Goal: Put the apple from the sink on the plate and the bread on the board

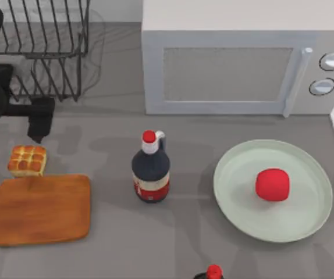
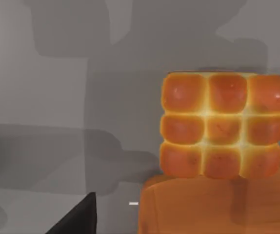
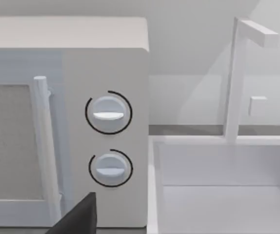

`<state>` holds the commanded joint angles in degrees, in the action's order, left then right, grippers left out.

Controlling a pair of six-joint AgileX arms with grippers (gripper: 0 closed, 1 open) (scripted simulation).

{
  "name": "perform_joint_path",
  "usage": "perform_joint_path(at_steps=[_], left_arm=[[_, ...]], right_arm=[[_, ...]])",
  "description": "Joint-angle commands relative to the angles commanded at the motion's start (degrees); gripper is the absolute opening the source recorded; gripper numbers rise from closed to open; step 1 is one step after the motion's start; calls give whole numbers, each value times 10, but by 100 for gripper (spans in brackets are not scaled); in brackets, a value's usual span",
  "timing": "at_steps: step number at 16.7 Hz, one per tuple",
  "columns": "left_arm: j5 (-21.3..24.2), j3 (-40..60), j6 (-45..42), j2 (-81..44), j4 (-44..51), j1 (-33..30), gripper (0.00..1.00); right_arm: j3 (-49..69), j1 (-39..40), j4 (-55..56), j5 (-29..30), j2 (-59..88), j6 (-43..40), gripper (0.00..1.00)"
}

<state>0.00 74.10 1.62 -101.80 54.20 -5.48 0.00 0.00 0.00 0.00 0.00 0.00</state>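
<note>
While the apple (image 1: 272, 185) already sits on the plate (image 1: 237, 203), at about four o'clock on the bench (image 1: 109, 238), half the job looks done. What remains is the bread (image 1: 27, 160), resting on the bench at nine o'clock, just beyond the far edge of the board (image 1: 39, 209) (touching or barely apart, I cannot tell). My left gripper (image 1: 39, 131) hangs just above the bread, holding nothing; whether its fingers are spread I cannot tell. My right arm faces the microwave (image 3: 67, 122) and sink (image 3: 218, 165).
</note>
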Motion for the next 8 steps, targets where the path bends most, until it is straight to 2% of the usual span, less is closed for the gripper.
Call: perform_joint_path(at_steps=[4,8], left_arm=[[1,69,1,-95,48,-6,100],[1,77,1,-106,53,-6,100]], right_arm=[[0,0,0,0,0,0,100],[0,0,0,0,0,0,100]])
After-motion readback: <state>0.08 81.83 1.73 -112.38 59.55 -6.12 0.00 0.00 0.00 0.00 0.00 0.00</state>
